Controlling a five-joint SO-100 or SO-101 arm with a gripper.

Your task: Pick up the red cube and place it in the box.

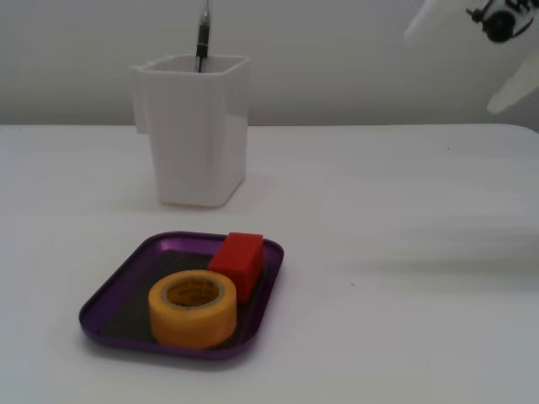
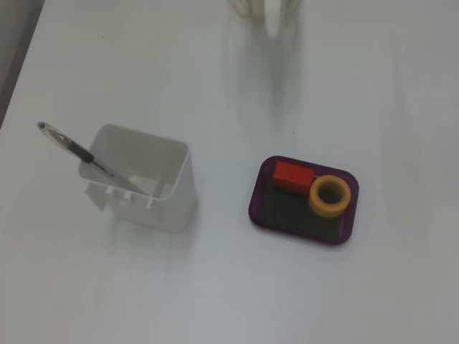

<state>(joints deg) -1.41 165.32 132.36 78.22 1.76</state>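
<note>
The red cube (image 1: pixel 240 259) lies inside the box (image 1: pixel 268 295), a shallow purple tray, at its far edge beside a yellow tape roll (image 1: pixel 194 307). Seen from above, the red cube (image 2: pixel 292 176) sits in the box's (image 2: pixel 287 212) upper left corner. My gripper (image 1: pixel 448 72) hangs high at the top right of the front fixed view, open and holding nothing, far from the box. Only a white fingertip (image 2: pixel 272 21) pokes in at the top edge of the fixed view from above.
A tall white container (image 1: pixel 198 135) with a pen (image 1: pixel 203 38) stands behind the tray; from above, the container (image 2: pixel 154 201) is left of the tray. The yellow tape roll (image 2: pixel 330 196) fills the tray's right side.
</note>
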